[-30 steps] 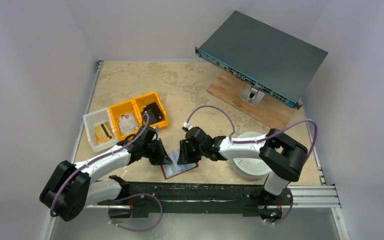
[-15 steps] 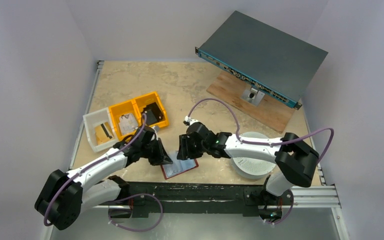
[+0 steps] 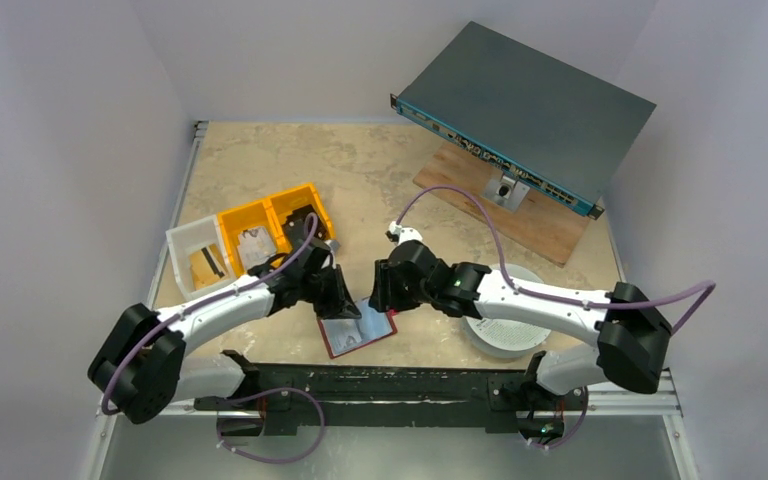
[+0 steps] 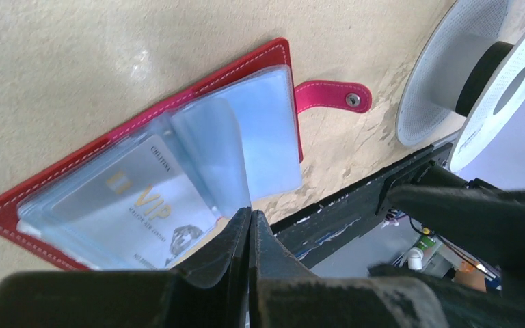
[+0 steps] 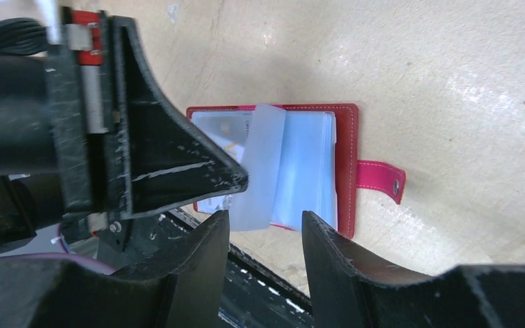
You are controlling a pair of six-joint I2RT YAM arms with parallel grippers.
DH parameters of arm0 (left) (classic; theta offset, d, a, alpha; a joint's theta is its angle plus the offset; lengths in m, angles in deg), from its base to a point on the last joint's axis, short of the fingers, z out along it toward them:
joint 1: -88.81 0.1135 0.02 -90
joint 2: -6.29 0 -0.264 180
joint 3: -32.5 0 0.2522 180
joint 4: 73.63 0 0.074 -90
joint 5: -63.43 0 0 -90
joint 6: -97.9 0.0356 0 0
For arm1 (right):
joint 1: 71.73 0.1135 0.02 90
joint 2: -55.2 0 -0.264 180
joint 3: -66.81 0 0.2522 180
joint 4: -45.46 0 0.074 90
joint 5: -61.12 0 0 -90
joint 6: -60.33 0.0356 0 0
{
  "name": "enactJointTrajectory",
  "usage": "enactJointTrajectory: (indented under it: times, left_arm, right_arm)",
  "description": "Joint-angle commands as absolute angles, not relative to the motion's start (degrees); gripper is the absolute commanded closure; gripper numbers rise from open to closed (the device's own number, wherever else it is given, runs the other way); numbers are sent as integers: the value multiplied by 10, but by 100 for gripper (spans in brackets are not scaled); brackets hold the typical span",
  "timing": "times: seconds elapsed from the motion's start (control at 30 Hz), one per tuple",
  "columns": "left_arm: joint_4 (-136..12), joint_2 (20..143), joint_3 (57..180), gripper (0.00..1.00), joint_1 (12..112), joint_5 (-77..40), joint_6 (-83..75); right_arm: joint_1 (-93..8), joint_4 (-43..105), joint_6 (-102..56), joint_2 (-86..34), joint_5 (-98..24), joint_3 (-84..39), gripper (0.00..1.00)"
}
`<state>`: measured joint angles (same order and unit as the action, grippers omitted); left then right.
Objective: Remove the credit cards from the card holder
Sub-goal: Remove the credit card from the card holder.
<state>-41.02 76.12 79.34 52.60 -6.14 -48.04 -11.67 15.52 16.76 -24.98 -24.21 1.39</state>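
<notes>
My right pincer (image 5: 263, 224) has just spread above the holder (image 5: 347, 164); my left pincer (image 4: 249, 222) stays pinched on a sleeve (image 4: 212, 150), cards (image 4: 143, 205) still inside.

"VIP" on a pale card (image 4: 140, 205)

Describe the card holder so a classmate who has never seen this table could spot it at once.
Start at the black rail along the near edge of the table. Beyond its middle, where the left gripper and right gripper face each other, lies the card holder. It alone is red: an opened wallet with pale sleeves and a snap tab, unlike the yellow bins and white disc.
</notes>
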Motion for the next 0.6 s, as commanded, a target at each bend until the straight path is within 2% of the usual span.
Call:
enactJointTrajectory:
  times: [0.0,0.37,0.57]
  left_arm:
    - [-451,800,832,99,518,-48,-475]
    - [-522,888,855,65,498,-24,-495]
    - [-548,922,857,54,492,-21,-508]
  right_arm:
    - [-117,135,171,-207,-203,15,56]
    - [-117,116,174,-180,-183,32,56]
    - [-117,118,173,-179,-183,34,56]
